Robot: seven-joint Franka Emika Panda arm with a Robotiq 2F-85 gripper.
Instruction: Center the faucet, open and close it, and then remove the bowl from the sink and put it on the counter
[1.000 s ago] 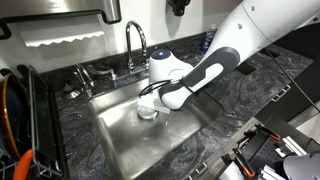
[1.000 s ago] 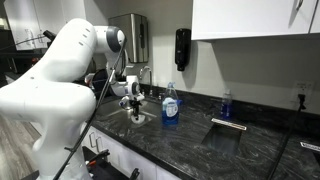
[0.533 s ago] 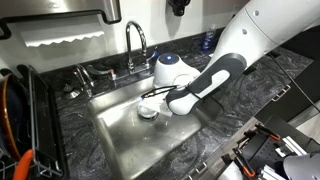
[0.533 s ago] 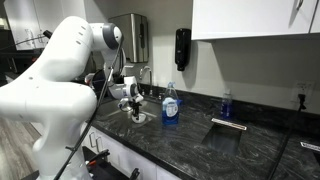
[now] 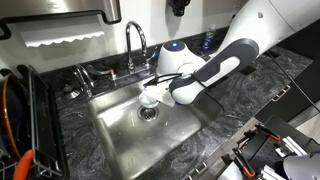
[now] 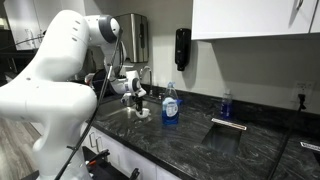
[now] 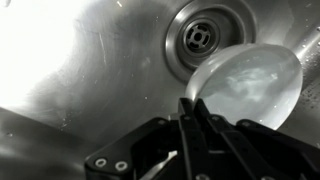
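The small white bowl point(image 5: 153, 94) hangs in my gripper point(image 5: 158, 92) inside the steel sink point(image 5: 120, 135), over the round drain point(image 5: 148, 113). In the wrist view the gripper's fingers point(image 7: 193, 103) are shut on the bowl's rim point(image 7: 250, 85), with the drain point(image 7: 199, 38) and the sink floor point(image 7: 90, 60) below. The chrome gooseneck faucet point(image 5: 134, 42) stands behind the sink, its spout arched toward the basin. The dark veined counter point(image 5: 245, 95) surrounds the sink. In an exterior view the gripper point(image 6: 138, 98) is down in the basin beside the faucet point(image 6: 146, 72).
A blue soap bottle point(image 6: 170, 105) stands on the counter next to the sink; another bottle shows behind the arm point(image 5: 208, 41). A dish rack point(image 5: 22, 125) sits beside the sink. Short chrome fittings point(image 5: 83, 75) stand at the sink's back edge. A rectangular cut-out in the counter lies further along.
My gripper has risen within the basin with the bowl in it. The bowl has left the sink floor, and the drain is now uncovered.
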